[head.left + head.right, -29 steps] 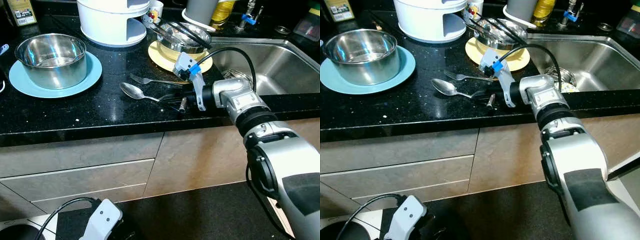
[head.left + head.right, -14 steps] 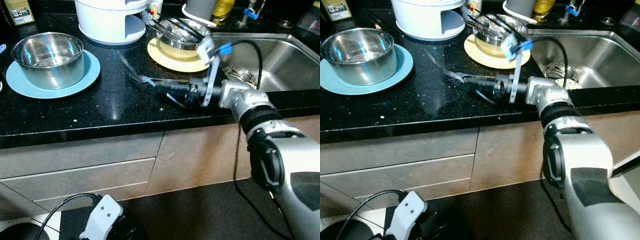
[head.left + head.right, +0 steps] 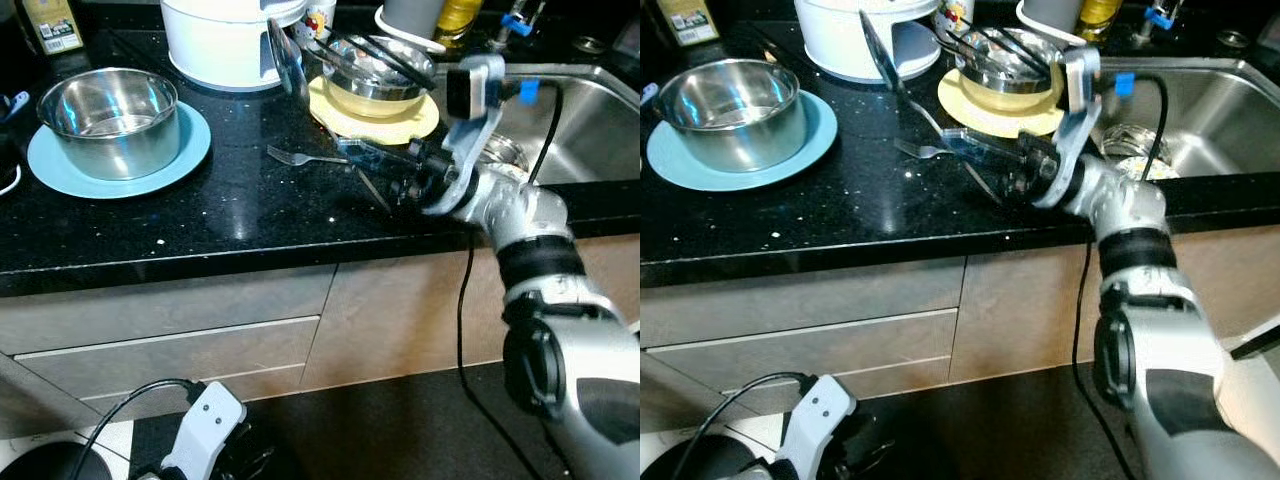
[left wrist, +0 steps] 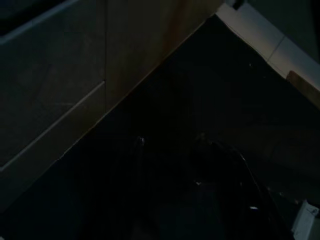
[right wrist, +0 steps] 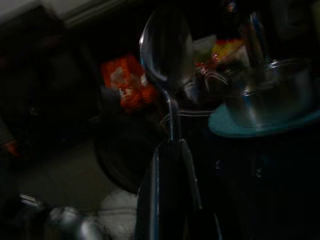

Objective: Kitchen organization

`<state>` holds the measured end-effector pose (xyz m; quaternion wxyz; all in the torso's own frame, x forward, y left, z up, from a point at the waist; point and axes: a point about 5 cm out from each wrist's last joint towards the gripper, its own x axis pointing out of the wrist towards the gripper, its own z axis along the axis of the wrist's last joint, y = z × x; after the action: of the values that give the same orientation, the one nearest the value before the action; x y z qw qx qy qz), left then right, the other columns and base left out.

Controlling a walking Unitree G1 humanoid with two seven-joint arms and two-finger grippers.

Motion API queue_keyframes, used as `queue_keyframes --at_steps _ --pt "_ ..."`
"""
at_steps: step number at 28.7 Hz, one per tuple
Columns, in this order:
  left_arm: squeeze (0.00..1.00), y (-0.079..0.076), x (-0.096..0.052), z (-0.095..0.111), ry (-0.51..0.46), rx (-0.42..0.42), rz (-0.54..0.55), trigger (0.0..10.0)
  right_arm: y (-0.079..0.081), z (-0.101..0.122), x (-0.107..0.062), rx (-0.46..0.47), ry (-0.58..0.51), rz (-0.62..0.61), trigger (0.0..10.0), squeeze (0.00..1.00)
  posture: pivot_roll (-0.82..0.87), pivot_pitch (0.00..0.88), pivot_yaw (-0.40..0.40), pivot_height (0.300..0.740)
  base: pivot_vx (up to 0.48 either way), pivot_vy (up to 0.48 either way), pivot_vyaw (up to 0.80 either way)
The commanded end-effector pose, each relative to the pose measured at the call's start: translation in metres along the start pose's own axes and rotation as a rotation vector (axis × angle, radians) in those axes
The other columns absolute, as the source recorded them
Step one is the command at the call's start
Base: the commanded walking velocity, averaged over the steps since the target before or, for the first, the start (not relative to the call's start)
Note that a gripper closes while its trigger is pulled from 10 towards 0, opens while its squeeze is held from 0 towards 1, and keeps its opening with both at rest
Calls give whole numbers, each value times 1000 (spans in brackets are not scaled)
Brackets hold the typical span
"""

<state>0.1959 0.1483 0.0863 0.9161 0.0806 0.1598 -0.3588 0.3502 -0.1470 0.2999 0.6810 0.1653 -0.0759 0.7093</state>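
One spoon (image 3: 288, 60) was clamped by its handle in your right pincer (image 3: 372, 160), lifted off the tabletop (image 3: 230, 215) above the fork (image 3: 300, 157). You needed a steady wrist, carrying it clear of the bowl (image 3: 375, 80) on the yellow plate (image 3: 380, 118).

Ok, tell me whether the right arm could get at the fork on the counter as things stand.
Probably not yet. The right gripper hovers just by the fork with nothing between them, but its fingers are shut on the spoon, lifted off the counter. It would have to put that down first.
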Motion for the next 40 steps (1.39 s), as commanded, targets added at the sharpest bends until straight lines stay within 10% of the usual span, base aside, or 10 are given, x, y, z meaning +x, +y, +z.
queue_keyframes --at_steps 1,12,22,27,39,40 --pt "0 -1 -1 -7 29 -21 -23 10000 5 -8 -4 17 9 -37 0 0 34 236 -57 740 0 0 0" --pt "0 2 3 -7 26 -15 -36 10000 46 -57 -43 129 44 -219 0 0 16 231 -56 740 0 0 0" --pt "0 16 6 -26 163 32 69 10000 70 -142 -66 150 526 -445 0 0 12 227 -56 740 0 0 0" --pt "0 17 8 -31 186 25 78 10000 71 -171 -74 154 588 -549 0 0 9 217 -52 740 0 0 0" --pt "0 40 25 -44 137 -202 406 10000 61 -238 -102 107 415 -1197 0 0 -11 187 -56 740 0 0 0" --pt "0 40 26 -47 148 -211 415 10000 62 -246 -110 127 362 -1318 10000 0 -12 184 -53 740 0 0 0"
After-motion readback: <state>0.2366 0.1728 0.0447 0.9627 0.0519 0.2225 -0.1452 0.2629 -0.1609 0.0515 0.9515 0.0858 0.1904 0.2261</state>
